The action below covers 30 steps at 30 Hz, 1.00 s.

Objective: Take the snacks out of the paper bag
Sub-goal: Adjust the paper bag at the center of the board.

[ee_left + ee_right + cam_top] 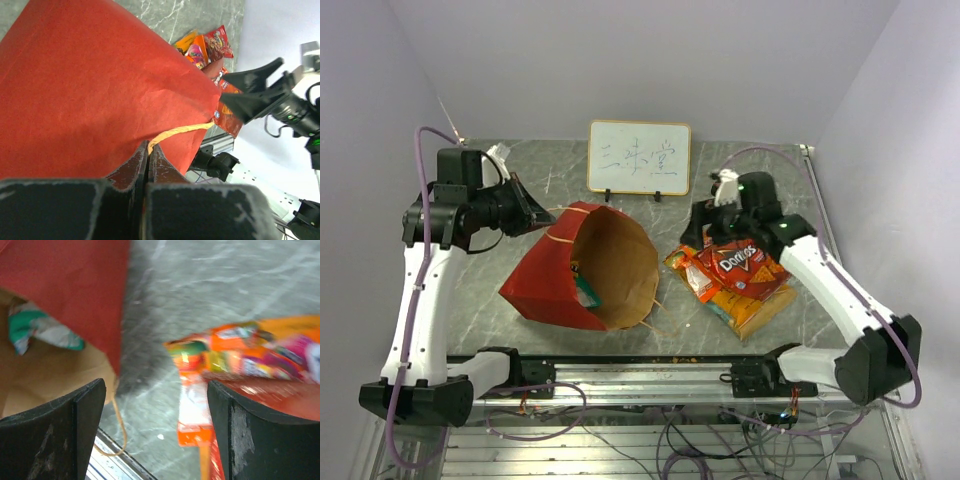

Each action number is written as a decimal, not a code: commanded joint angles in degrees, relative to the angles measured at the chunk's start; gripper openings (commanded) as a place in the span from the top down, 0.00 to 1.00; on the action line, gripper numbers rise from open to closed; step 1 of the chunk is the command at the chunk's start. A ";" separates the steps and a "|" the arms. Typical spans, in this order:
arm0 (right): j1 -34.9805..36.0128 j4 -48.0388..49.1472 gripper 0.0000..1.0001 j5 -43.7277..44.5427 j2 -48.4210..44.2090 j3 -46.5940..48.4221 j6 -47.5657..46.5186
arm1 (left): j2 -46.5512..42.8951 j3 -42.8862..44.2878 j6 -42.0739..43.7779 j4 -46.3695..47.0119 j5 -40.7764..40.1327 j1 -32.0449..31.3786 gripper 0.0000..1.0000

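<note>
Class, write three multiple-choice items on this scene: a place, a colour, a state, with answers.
1. Where is the teal packet relative to the bag? A on top of it; B inside it; C behind it.
2. The bag's outside is: A red; B brown; C white.
3. The right gripper is: A shut on a packet; B shut, empty; C open.
Answers: B, it lies on the brown lining; A, the outer wall is red; C, its fingers stand apart with nothing between.

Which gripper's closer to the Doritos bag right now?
Right. The right gripper hangs open at the far-left edge of the Doritos bag. The left gripper is on the other side of the paper bag, shut on its cord handle.
</note>
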 commanded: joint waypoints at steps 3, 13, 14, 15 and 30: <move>7.65 22.94 0.17 -14.34 6.01 -4.44 1.86 | 3.22 8.02 2.73 -4.03 -5.36 -0.12 0.93; 16.13 37.15 0.17 -14.91 9.10 -18.53 9.02 | 10.67 18.62 5.34 1.78 -8.10 -0.12 0.93; 17.01 38.44 0.19 -14.70 9.09 -19.70 9.96 | 11.42 19.56 5.68 2.90 -8.08 -0.12 0.93; 17.88 39.04 0.21 -14.34 9.31 -20.17 10.65 | 12.31 20.47 6.25 4.23 -7.42 -0.12 0.93; 28.94 47.73 0.63 -4.18 14.33 -15.49 21.67 | 23.72 33.03 8.80 30.22 4.86 -0.29 0.93</move>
